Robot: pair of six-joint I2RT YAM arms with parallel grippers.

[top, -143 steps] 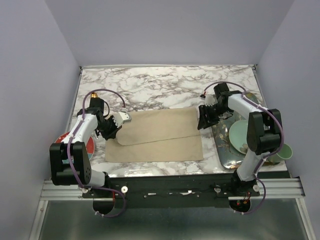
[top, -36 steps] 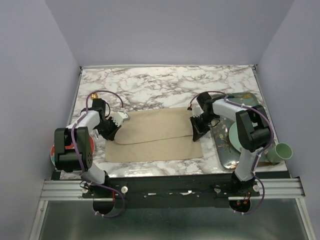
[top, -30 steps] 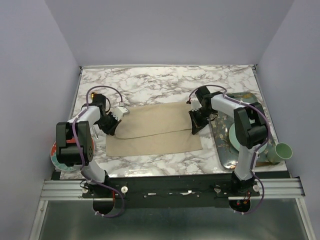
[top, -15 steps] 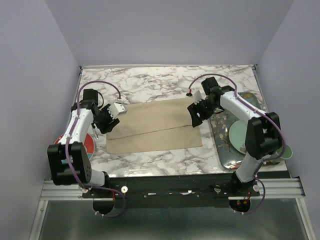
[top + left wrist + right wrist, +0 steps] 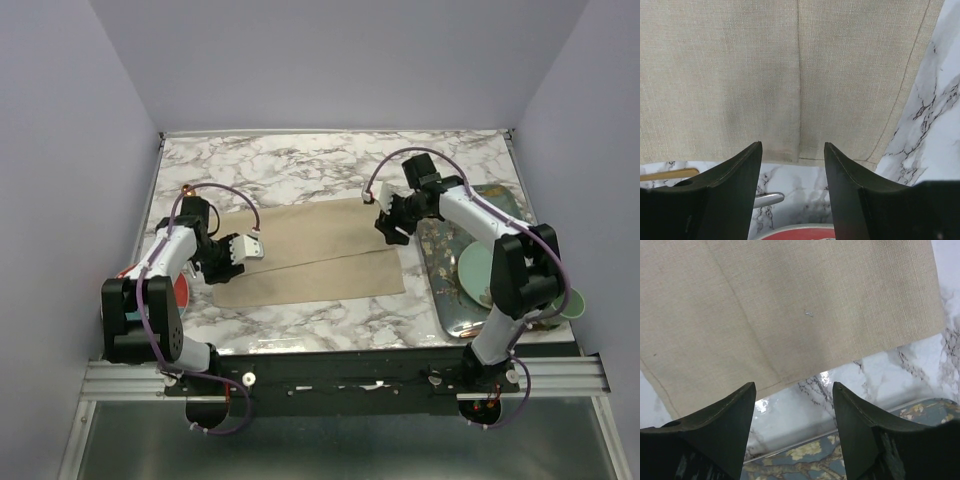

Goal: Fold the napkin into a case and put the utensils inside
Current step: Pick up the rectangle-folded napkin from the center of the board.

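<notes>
Since a second ago both of my grippers have opened wider. Then the left was pinched shut and the right half open at the short ends of the napkin (image 5: 310,255); now my left gripper (image 5: 228,265) and right gripper (image 5: 390,228) stand spread with nothing between the fingers. The right one has also drawn toward 12 o'clock in the top view, to near the middle of the cloth's right short end. The napkin lies flat mid-table, doubled into a broad band. Its long axis runs nearly 9 to 3 o'clock, the 3 o'clock end riding slightly farther from my bases. The upper layer's edge crosses it as a slanted line. In the left wrist view the napkin (image 5: 790,75) fills the upper part. That layer edge runs from 12 toward 6 o'clock and ends at the short hem just ahead of my left gripper (image 5: 792,150). In the right wrist view the napkin (image 5: 790,305) ends in a slanted edge at my right gripper (image 5: 794,387). Around it is the marble tabletop (image 5: 300,165). A red plate (image 5: 181,295) sits at its 8 o'clock, and at 3 o'clock is a patterned tray (image 5: 440,290) carrying a green plate (image 5: 475,265).
</notes>
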